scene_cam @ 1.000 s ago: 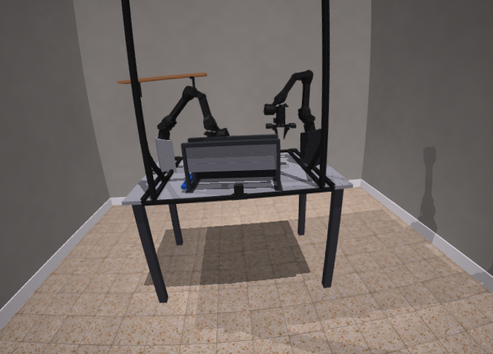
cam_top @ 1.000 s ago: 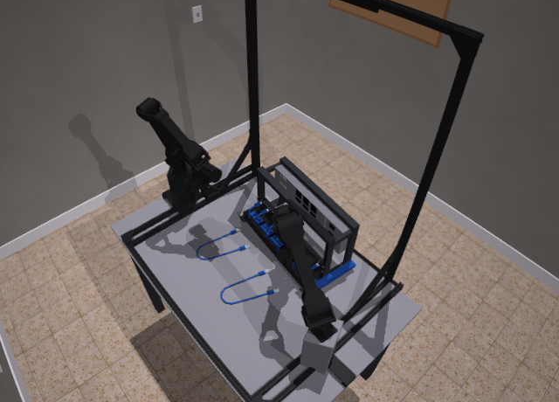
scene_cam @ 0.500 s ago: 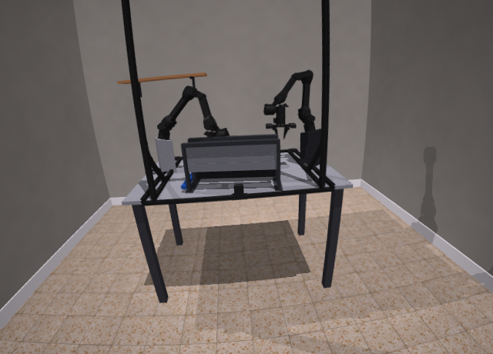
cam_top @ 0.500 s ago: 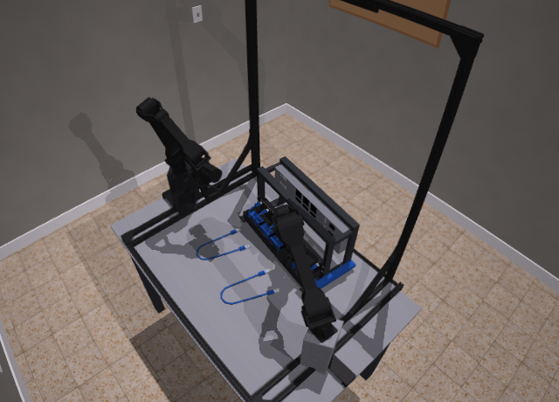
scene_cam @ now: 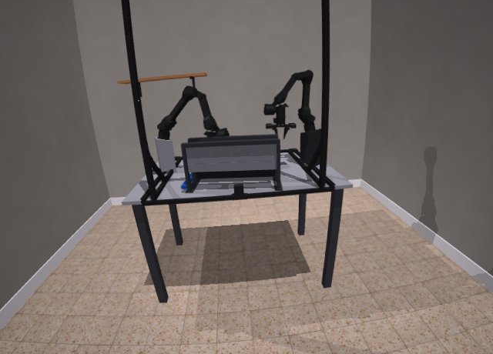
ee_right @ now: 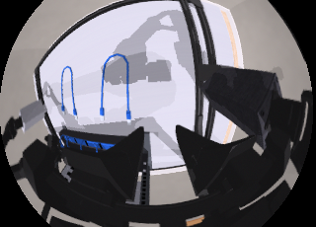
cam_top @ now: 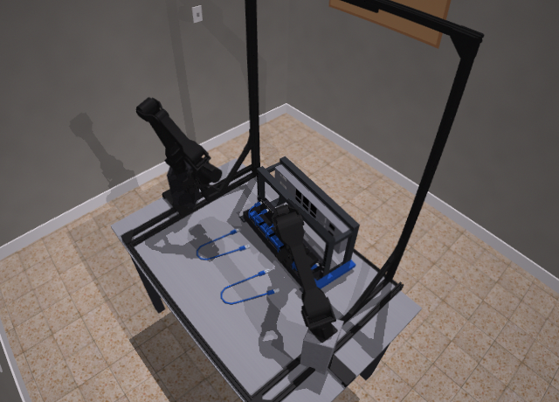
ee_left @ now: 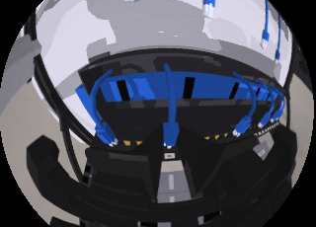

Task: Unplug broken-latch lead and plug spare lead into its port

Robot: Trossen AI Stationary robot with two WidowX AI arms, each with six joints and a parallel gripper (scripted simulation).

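Note:
The patch panel rack (cam_top: 343, 228) (scene_cam: 230, 156) stands at the back of the table, with several blue leads (cam_top: 263, 220) plugged into its front. My left gripper (cam_top: 276, 211) (ee_left: 168, 127) reaches down at the panel and is open over the plug of one lead (ee_left: 170, 131) near the middle of the row. Another lead (ee_left: 102, 124) hangs to its left, and several more (ee_left: 245, 123) hang to its right. Two spare blue leads (cam_top: 216, 247) (cam_top: 247, 290) (ee_right: 117, 60) (ee_right: 66, 69) lie in U shapes on the table. My right gripper (cam_top: 213, 173) (scene_cam: 285, 134) (ee_right: 159, 129) is open and empty, high above the table's far end.
A black gantry frame (cam_top: 251, 72) (scene_cam: 324, 84) stands around the table (cam_top: 180, 271). A blue strip (cam_top: 337, 273) lies at the rack's foot. A grey box (cam_top: 315, 355) (scene_cam: 165, 153) stands at the left arm's base.

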